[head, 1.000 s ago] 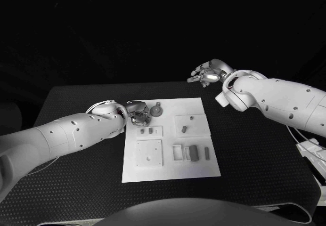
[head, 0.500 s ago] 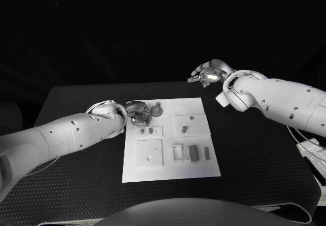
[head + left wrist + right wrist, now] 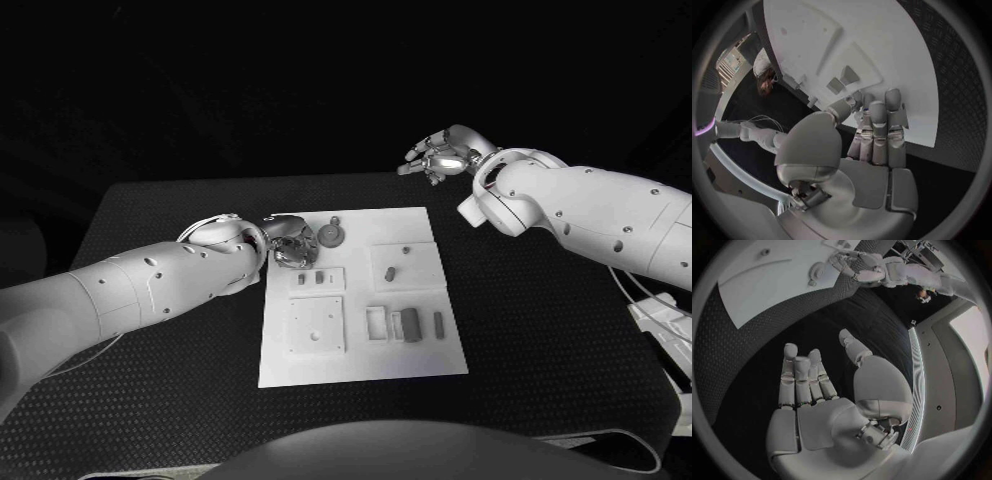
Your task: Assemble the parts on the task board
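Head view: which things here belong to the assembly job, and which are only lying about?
Belong to the job: task board; round part; small parts; left hand, over the board's far corner.

Lying about: right hand, raised beyond the board, holding nothing.

The left robot hand covers the task board corner — whether its fingers hold a part cannot be told

No legible text, labels, brand marks, numbers or signs anywhere, none readable on the white task board, none on the small parts, none on either arm, none on the black table
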Tool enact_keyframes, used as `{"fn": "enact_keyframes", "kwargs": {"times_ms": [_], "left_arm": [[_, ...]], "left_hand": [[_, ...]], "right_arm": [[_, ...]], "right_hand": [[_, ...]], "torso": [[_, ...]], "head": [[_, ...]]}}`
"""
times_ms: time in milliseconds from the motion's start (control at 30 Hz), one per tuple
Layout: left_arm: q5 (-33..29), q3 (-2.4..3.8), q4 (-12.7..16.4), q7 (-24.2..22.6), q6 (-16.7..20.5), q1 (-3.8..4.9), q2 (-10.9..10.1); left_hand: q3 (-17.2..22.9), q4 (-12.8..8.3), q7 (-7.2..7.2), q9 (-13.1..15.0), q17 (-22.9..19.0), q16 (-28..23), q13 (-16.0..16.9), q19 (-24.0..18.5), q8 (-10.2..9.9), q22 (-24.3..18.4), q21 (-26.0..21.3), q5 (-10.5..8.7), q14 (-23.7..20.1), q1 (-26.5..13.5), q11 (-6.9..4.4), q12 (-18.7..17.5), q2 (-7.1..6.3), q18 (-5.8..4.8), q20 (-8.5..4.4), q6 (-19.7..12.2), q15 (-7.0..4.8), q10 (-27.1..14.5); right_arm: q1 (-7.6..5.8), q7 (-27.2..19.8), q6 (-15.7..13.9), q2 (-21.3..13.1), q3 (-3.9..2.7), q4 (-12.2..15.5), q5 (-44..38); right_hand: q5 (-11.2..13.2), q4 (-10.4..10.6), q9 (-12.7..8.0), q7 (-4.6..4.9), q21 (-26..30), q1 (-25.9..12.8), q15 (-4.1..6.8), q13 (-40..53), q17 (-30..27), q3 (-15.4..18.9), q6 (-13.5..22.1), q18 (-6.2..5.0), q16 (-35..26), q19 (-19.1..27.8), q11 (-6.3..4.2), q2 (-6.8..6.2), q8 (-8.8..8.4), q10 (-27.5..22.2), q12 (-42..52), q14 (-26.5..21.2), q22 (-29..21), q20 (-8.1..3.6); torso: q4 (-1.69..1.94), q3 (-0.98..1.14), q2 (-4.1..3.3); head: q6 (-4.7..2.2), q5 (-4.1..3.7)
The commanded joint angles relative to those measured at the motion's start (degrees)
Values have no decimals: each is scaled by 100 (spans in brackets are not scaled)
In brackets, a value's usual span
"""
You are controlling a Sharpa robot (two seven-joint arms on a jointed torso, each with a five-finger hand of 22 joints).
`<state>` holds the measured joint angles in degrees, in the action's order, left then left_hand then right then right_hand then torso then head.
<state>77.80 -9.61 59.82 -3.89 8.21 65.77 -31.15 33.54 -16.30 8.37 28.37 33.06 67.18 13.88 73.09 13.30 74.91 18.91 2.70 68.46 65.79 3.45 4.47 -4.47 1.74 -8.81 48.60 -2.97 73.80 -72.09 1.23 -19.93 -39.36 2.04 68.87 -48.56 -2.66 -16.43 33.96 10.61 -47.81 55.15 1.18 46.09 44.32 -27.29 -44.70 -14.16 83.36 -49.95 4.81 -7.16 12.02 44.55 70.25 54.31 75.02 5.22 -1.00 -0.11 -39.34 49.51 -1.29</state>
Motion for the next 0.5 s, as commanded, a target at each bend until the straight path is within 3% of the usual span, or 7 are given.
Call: {"fn": "enact_keyframes", "kwargs": {"times_ms": [33, 500], "left_arm": [[3, -22, -12, 43, -178, -37, -66], [-25, -10, -35, 99, 6, -35, -226]], "left_hand": [[-57, -9, -22, -1, 12, 35, -6, 0, -23, 137, 23, 15, -32, 7, -18, -30, -76, 282, 11, -30, -21, 29], [-135, -13, -56, -20, 22, 53, 24, -13, -63, 136, 32, 16, -55, 28, -15, -41, -128, 280, 7, -153, -19, 8]], "right_arm": [[3, -46, 77, -18, -3, -11, -11], [8, -39, 139, -28, -2, -35, -38]], "right_hand": [[-20, -9, -6, 44, 38, 30, 13, -12, -12, 18, -13, -84, 22, 9, -4, 42, 27, -48, 30, -42, 77, 50], [-20, -18, -11, 46, 39, 92, 12, -25, -21, 12, -7, -84, 26, 16, -2, 24, 28, -53, 36, -49, 79, 48]], "torso": [[5, -4, 0], [0, -4, -1]], "head": [[-9, -8], [-24, 6]]}}
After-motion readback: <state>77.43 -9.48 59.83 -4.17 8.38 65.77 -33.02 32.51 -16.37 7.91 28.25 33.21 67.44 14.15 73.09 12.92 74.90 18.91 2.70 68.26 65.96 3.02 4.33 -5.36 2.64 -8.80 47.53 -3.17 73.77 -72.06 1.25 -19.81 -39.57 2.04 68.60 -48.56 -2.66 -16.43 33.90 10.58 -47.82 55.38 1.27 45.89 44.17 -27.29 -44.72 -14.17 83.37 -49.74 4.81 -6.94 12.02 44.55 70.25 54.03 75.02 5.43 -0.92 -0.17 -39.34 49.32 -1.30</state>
